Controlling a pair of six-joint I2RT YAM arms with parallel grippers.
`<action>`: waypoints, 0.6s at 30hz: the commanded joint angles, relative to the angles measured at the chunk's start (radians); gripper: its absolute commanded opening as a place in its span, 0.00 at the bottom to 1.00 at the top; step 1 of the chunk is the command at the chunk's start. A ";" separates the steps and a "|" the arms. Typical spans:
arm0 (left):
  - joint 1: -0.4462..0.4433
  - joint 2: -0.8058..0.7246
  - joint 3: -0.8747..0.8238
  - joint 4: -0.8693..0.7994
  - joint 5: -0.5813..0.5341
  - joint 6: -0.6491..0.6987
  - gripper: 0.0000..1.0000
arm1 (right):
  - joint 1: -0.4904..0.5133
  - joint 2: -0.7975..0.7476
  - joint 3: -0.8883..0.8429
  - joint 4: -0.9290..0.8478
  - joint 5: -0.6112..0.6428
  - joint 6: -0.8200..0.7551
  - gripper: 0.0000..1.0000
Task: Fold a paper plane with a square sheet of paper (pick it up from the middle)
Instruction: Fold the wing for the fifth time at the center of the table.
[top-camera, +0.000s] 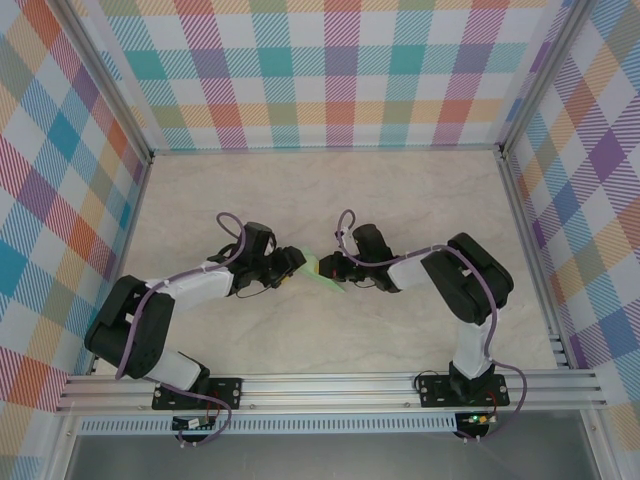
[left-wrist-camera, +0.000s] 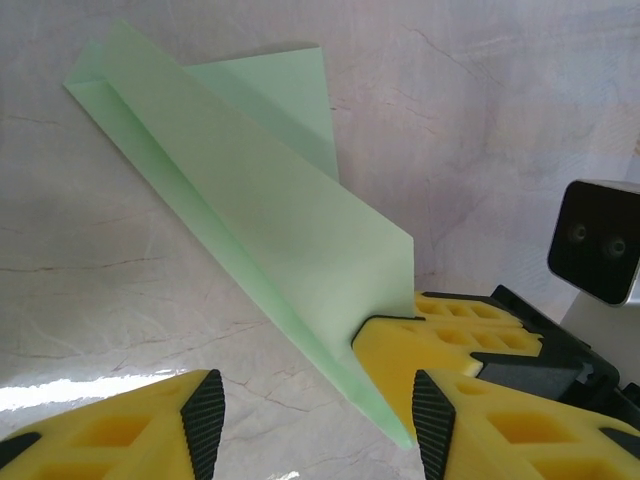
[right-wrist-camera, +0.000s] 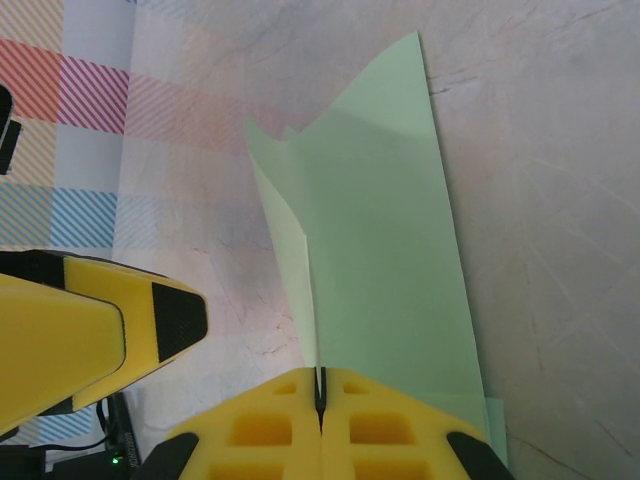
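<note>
Watching from beside the rig, I am seeing the pale tabletop (top-camera: 400, 200) carrying the paper plane (top-camera: 325, 272), which is sitting mid-frame in the overhead view. The right end effector (right-wrist-camera: 320, 405) is clamping the plane's lower edge at the bottom of its wrist view, jaws together on the fold. The left end effector (left-wrist-camera: 318, 430) is standing apart at the bottom of its own view, straddling the plane's lower tip. I am judging that pinching so near the other's fingers is risking a collision, or a tug that is crumpling, tearing or springing the crease.
</note>
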 joint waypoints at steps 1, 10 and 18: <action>-0.014 0.017 -0.015 0.051 0.014 0.004 0.54 | -0.011 0.029 -0.009 0.051 -0.051 0.069 0.00; -0.022 0.060 -0.012 0.122 0.029 0.023 0.48 | -0.041 0.068 -0.003 0.057 -0.098 0.154 0.00; -0.025 0.106 -0.003 0.171 0.042 0.032 0.44 | -0.053 0.081 -0.007 0.056 -0.112 0.187 0.00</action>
